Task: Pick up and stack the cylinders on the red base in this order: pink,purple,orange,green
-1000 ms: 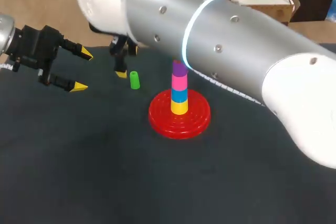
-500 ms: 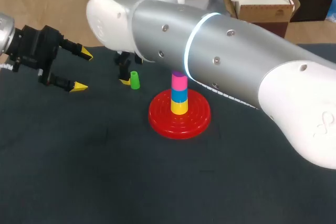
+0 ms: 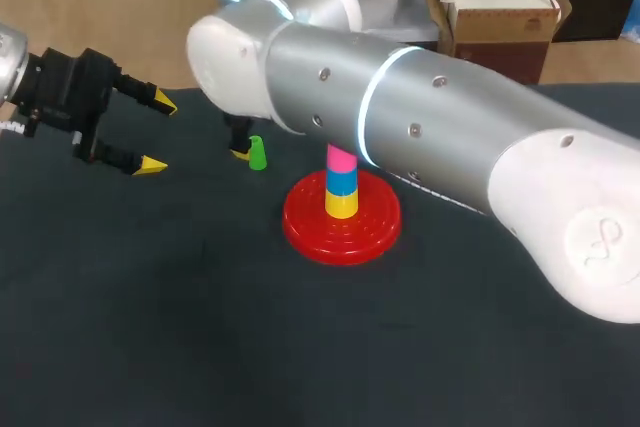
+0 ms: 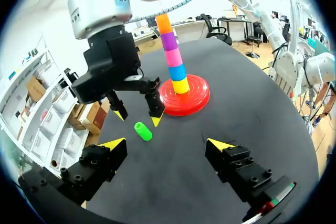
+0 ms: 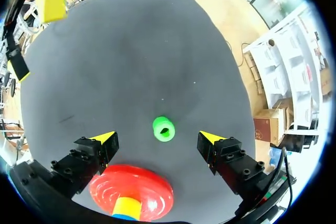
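A green cylinder (image 3: 257, 152) stands on the dark table to the left of the red base (image 3: 342, 219). On the base's peg sit yellow, blue, pink, purple and orange cylinders (image 4: 170, 51); in the head view my right arm hides the top two. My right gripper (image 5: 158, 137) hangs open just above the green cylinder (image 5: 164, 128), which shows between its yellow tips, untouched. The left wrist view shows that gripper (image 4: 137, 118) straddling the green cylinder (image 4: 142, 131). My left gripper (image 3: 155, 132) is open and empty at the table's left, facing the green cylinder.
My right arm's thick silver link (image 3: 420, 117) crosses above the table from the right and passes close over the stack. Bare dark tabletop (image 3: 200, 327) lies in front of the base.
My right arm has swung lower and toward the base, bringing its open gripper down over the green cylinder and covering more of the stack. The left arm has kept still.
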### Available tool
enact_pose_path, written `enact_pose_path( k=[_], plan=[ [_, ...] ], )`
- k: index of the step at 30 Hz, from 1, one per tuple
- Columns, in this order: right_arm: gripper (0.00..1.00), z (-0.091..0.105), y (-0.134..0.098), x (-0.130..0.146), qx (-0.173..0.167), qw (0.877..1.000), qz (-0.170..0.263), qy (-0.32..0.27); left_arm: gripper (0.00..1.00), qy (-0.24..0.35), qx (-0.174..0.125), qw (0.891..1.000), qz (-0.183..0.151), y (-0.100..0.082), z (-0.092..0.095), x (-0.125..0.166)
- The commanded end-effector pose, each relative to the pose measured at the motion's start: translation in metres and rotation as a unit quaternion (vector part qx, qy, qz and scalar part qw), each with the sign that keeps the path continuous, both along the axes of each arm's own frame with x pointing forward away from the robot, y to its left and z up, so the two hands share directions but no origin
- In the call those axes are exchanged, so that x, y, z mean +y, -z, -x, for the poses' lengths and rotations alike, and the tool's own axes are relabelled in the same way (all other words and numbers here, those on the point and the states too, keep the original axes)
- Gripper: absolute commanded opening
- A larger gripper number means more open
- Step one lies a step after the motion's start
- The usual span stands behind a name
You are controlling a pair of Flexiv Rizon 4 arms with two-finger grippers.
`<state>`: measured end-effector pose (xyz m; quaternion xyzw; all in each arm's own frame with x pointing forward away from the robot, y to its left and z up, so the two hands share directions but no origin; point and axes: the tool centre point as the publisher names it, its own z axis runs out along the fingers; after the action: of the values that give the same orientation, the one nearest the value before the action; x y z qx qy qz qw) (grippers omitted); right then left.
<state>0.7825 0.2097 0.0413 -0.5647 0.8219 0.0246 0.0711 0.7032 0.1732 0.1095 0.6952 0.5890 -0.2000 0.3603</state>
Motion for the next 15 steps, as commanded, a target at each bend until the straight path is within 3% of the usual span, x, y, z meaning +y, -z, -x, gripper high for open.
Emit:
enact_pose_path(
  k=[1, 15],
  plan=[
    [1.00, -0.0223, 0.0020, 0.0105, 0.112, 0.989, 0.098, -0.009, 1.00, -0.001, -0.003, 1.000, 0.001, 0.0008, 0.0016, 0.0007],
    [1.00, -0.0208, 0.0103, 0.0141, 0.148, 0.980, 0.134, -0.022, 1.00, -0.001, -0.003, 1.000, 0.001, 0.0008, 0.0016, 0.0007]
  ],
)
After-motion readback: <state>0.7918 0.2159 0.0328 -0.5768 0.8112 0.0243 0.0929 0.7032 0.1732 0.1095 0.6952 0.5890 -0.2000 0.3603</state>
